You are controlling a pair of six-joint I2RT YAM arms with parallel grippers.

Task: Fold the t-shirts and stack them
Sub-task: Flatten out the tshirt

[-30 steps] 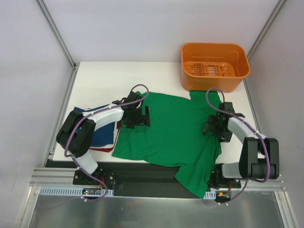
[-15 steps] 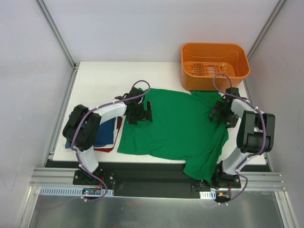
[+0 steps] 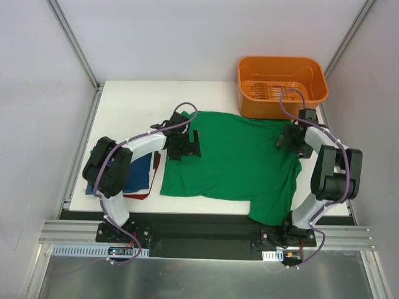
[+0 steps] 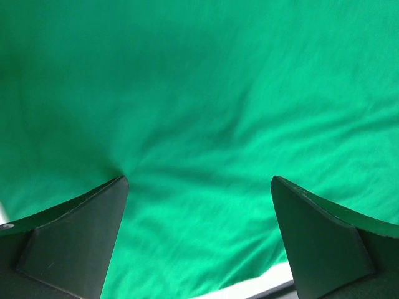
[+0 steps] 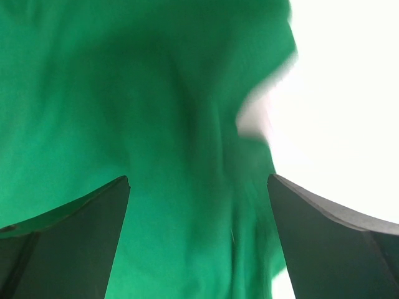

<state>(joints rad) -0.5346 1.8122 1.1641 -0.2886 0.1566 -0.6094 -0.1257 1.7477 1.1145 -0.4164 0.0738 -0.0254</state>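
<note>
**Jaws wide at both far corners of the green tee**

Left jaws stand wide apart, fingers (image 4: 68, 243) low over the cloth with nothing between them. The right jaws are spread the same way, fingers (image 5: 62, 240) over rumpled green at the cloth's edge.

The green t-shirt (image 3: 234, 162) lies spread on the counter (image 3: 137, 103), its longest span running left to right. A near-right flap hangs over the counter's front edge. Which end is the collar I cannot tell.

The left arm (image 3: 140, 144) reaches the tee's far-left corner, the right arm (image 3: 324, 149) its far-right corner. That corner sits just beside the orange basket (image 3: 282, 87).

On the left, the navy t-shirt (image 3: 134, 174) lies over a red t-shirt (image 3: 154, 177), just beside the green edge. Bare counter lies toward the far left.
</note>
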